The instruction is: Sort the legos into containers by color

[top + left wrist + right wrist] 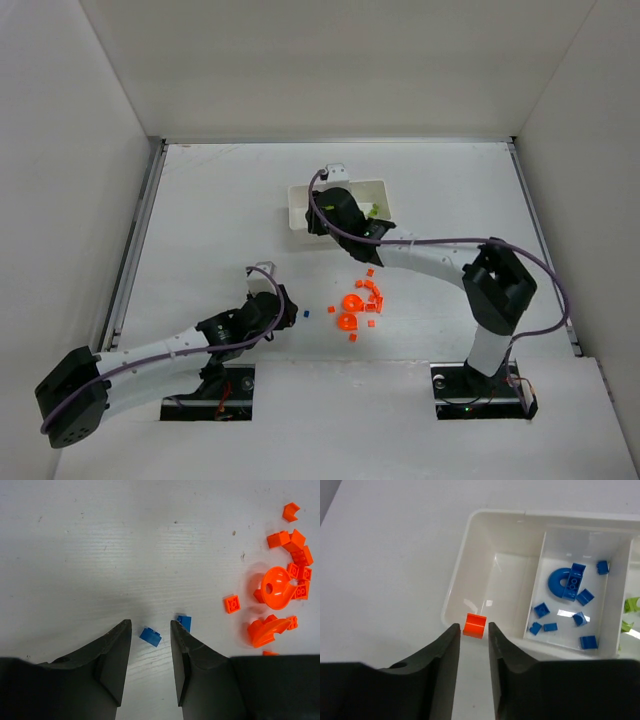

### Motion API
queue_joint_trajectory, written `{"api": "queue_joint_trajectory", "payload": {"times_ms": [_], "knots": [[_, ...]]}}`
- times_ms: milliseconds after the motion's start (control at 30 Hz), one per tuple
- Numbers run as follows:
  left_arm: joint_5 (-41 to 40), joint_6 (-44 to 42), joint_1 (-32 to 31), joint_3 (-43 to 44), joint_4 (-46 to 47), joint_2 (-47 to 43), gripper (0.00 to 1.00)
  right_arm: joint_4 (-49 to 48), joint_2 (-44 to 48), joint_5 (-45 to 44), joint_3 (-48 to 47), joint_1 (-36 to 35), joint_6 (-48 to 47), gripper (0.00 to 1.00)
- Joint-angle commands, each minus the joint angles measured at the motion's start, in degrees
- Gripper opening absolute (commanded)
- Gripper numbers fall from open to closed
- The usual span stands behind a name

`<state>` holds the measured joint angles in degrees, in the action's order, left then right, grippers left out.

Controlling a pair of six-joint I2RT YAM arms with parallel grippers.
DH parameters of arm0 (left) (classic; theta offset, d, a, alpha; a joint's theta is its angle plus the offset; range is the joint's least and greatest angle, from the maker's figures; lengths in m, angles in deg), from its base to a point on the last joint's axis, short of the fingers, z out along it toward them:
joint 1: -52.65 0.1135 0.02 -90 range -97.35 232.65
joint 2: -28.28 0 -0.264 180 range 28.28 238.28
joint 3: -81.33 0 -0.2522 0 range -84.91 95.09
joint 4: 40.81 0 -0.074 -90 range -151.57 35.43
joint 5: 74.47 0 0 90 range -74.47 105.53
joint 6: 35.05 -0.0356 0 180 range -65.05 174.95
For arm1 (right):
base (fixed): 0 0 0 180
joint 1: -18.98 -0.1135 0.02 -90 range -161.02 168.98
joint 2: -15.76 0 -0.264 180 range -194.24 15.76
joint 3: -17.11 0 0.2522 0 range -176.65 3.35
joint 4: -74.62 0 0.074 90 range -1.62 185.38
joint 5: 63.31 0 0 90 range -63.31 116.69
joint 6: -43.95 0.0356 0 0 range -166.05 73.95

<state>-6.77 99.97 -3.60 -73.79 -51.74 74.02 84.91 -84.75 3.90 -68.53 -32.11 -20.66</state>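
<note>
Right pincer (472,628) letting go of orange brick (474,625) over rim of white tray's (458,575) end compartment; left pincer (150,628) released, straddling a blue brick (150,637) on the surface (100,555).

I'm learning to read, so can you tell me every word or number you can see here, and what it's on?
No words, numbers or signs can be read in any view.
White tray: blank.
Orange brick leaving the right claw: no print.
Orange bricks on the table: any stud marks too small to read.
Left claw: plain black, no label.
</note>
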Motion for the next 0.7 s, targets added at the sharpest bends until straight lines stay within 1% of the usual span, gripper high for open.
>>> {"api": "queue_joint_trajectory", "payload": {"times_ms": [0, 67, 133, 267, 433, 667], "knots": [[-0.9, -0.6, -0.5, 0.8, 1.2, 0.3, 0.35, -1.5, -3.7, 2.9, -5.4, 2.3, -2.1, 0.37], [-0.9, -0.5, -0.6, 0.8, 1.0, 0.4, 0.35, -2.0, -3.9, 3.4, -5.8, 3.1, -1.9, 0.44], [-0.6, -0.4, -0.6, 0.8, 0.9, 0.9, 0.35, -2.3, -2.8, 3.6, -4.9, 3.4, -1.7, 0.45], [-0.2, -0.1, -0.8, 1.0, 0.9, 1.9, 0.35, -3.9, 0.7, 3.3, -0.4, 3.5, -1.6, 0.46], [-1.1, 0.1, -3.1, 1.0, 1.1, 3.2, 0.33, -7.0, 3.6, 2.9, 6.4, 3.3, -0.9, 0.46], [-3.6, 1.5, -4.7, 2.2, -0.3, 6.7, 0.29, -8.9, 5.0, 2.9, 10.5, 3.0, 0.3, 0.46]]}}
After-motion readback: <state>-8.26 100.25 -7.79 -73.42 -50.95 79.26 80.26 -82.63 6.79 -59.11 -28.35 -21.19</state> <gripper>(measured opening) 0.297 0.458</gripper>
